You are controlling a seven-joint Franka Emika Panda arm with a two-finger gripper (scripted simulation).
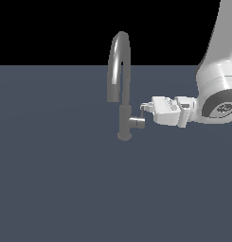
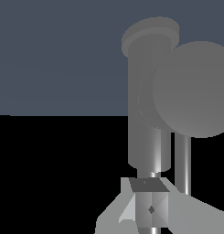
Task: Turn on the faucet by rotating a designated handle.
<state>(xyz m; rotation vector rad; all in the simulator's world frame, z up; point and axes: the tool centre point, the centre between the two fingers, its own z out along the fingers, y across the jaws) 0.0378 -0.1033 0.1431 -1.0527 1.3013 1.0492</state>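
A: faucet point(image 1: 120, 85) stands centre frame in the exterior view, handle point(image 1: 137, 122) juts toward its right, low on the column. Rigid metal, likely slick; push near the tip

B: gripper point(image 1: 145, 108) just above the stub, jaw state unreadable. Only the bare grey surface point(image 1: 51, 179) around, nothing blocking

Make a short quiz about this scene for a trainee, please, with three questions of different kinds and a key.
1. True or false: the faucet lies on its side.
2. Multiple choice: from which side of the exterior view does the gripper come toward the faucet? A) left B) right C) from above
3. Fill in: the gripper's tips are beside the ___, the short stub on the faucet's column.

Key
1. False; it stands upright on its base.
2. B; it reaches in horizontally from the exterior view's right.
3. handle; whether the fingers touch it cannot be told.
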